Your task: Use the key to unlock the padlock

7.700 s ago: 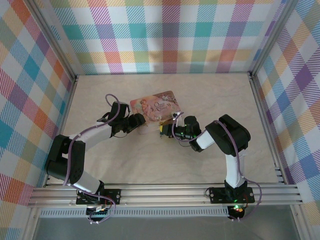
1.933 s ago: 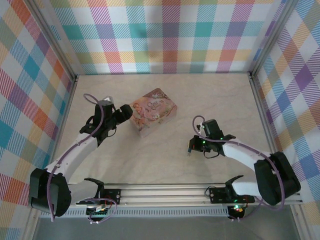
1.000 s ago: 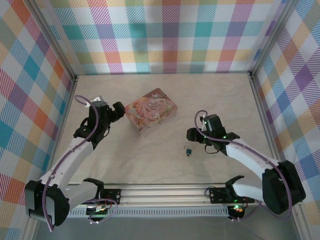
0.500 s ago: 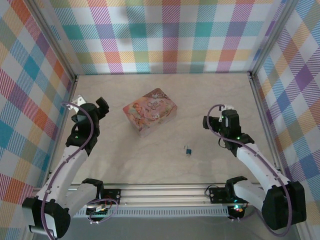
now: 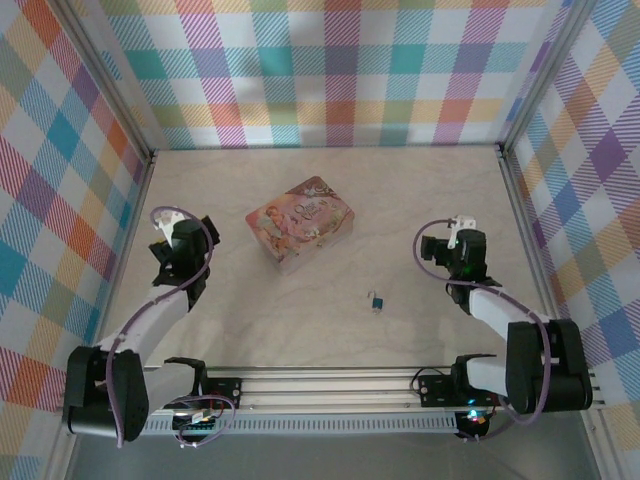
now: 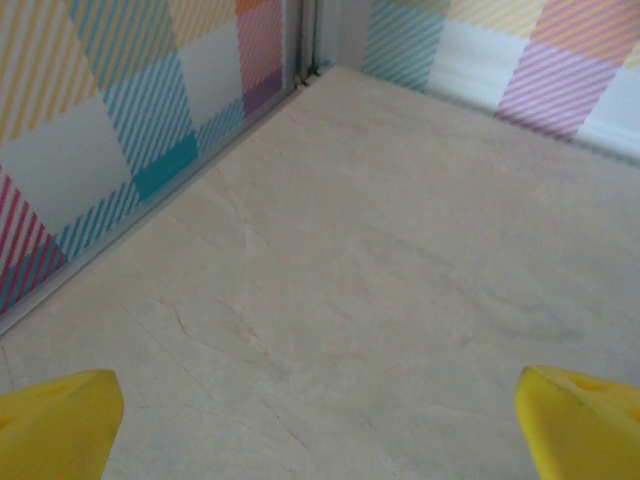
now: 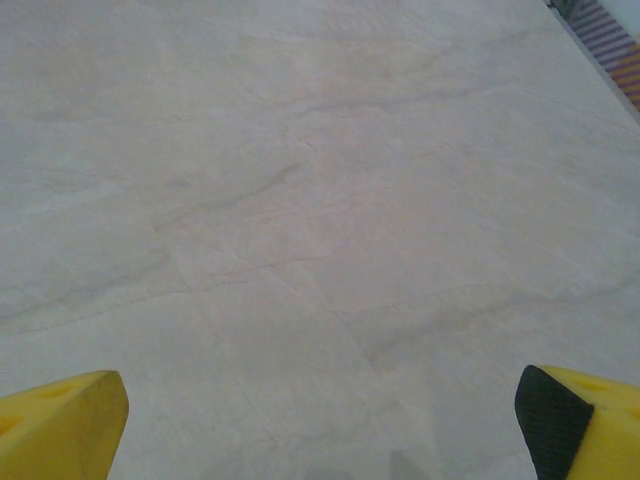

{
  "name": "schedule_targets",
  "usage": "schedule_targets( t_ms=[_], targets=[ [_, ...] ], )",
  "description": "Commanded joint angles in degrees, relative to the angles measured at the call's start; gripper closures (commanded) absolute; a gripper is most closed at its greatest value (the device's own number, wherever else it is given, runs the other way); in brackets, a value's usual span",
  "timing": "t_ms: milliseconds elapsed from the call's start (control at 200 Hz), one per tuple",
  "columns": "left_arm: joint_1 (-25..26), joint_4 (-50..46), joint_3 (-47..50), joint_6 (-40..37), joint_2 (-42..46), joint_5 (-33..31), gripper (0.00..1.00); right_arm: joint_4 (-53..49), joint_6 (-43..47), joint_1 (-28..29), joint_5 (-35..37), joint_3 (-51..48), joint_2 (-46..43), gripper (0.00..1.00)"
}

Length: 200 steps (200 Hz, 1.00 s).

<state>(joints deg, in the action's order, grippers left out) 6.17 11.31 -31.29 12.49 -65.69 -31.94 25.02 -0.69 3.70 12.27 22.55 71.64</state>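
Note:
The tiny blue padlock (image 5: 377, 301) lies alone on the table, right of centre and towards the front. The key is too small to tell apart from it. My left gripper (image 5: 183, 222) is open near the left wall, far from the padlock. In the left wrist view its yellow fingertips (image 6: 55, 425) stand wide apart over bare table with nothing between them. My right gripper (image 5: 444, 242) is open to the right of the padlock and well apart from it. Its yellow fingertips (image 7: 60, 425) also stand wide over bare table.
A pink illustrated tin (image 5: 301, 222) sits left of centre towards the back, between the two grippers. Plaid walls (image 5: 330, 70) close in the table at the back and both sides. A metal rail (image 5: 330, 385) runs along the front edge.
Both arms have drawn back to their own sides. The right gripper opened wider and moved right, away from the padlock. The left one moved left, away from the tin. The padlock moved right and towards the front.

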Motion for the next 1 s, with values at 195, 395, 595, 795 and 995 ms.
schedule_targets(
  t_ms=[195, 395, 595, 795, 995],
  targets=[
    [-0.59, 19.19, 5.49, -8.16, -10.53, 9.13, 0.0, 26.5, 1.65, -0.9, -9.49, -4.79, 8.03, 0.0],
    [-0.63, 30.37, 8.2, -11.42, -16.56, 14.81, 0.0, 36.02, 1.83, -1.15, -10.55, -5.8, 16.46, 0.0],
    [-0.71, 39.74, 10.17, -12.04, -23.22, 17.35, 0.0, 26.52, -0.55, -2.98, -10.46, -1.1, 16.34, 0.0],
    [-1.38, 37.2, 8.36, -11.78, -23.92, 18.15, 0.0, 23.65, -1.42, -3.65, -10.39, 0.37, 16.35, 0.0],
    [-1.28, 36.93, 8.3, -11.88, -23.83, 17.89, 0.0, 24.08, -1.15, -3.44, -10.15, 0.13, 16.24, 0.0]
  ],
)
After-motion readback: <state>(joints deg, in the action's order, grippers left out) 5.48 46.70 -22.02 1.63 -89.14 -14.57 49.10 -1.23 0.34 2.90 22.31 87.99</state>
